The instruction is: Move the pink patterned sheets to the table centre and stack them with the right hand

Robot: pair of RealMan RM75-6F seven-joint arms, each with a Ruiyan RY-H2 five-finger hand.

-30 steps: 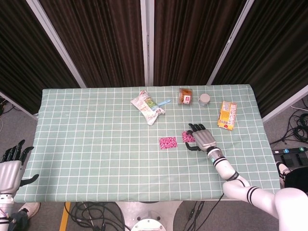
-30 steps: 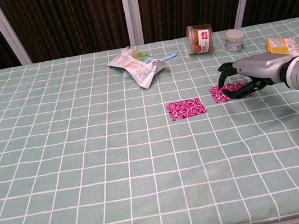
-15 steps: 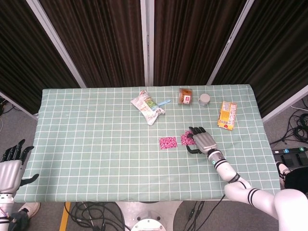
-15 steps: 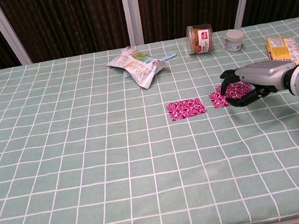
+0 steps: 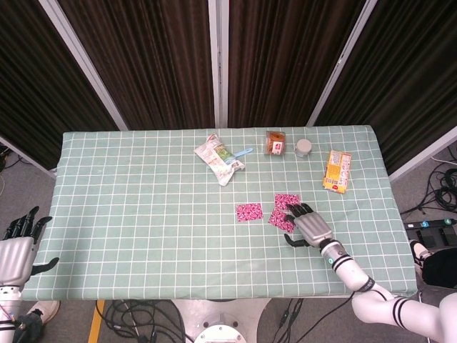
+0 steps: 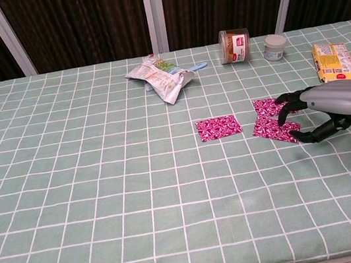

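Three pink patterned sheets lie flat near the table's middle. One sheet (image 5: 249, 211) (image 6: 218, 127) lies alone to the left. A second sheet (image 5: 287, 199) (image 6: 267, 105) sits further back, and a third (image 5: 279, 217) (image 6: 275, 130) lies askew in front of it. My right hand (image 5: 310, 227) (image 6: 329, 107) hovers low just right of those two, fingers spread and curved, its fingertips (image 6: 286, 114) at the third sheet's edge, gripping nothing. My left hand (image 5: 16, 250) hangs off the table's left end, fingers apart and empty.
At the back stand a crumpled snack bag (image 5: 220, 158) (image 6: 161, 77), a brown jar (image 5: 275, 142) (image 6: 234, 45) and a small white jar (image 5: 303, 147) (image 6: 275, 47). A yellow packet (image 5: 337, 170) (image 6: 334, 61) lies at the right, behind my right hand.
My right hand has drawn back toward the front right. Where one sheet showed under its fingers, two now lie apart, one dragged forward and turned askew. The left hand is still.
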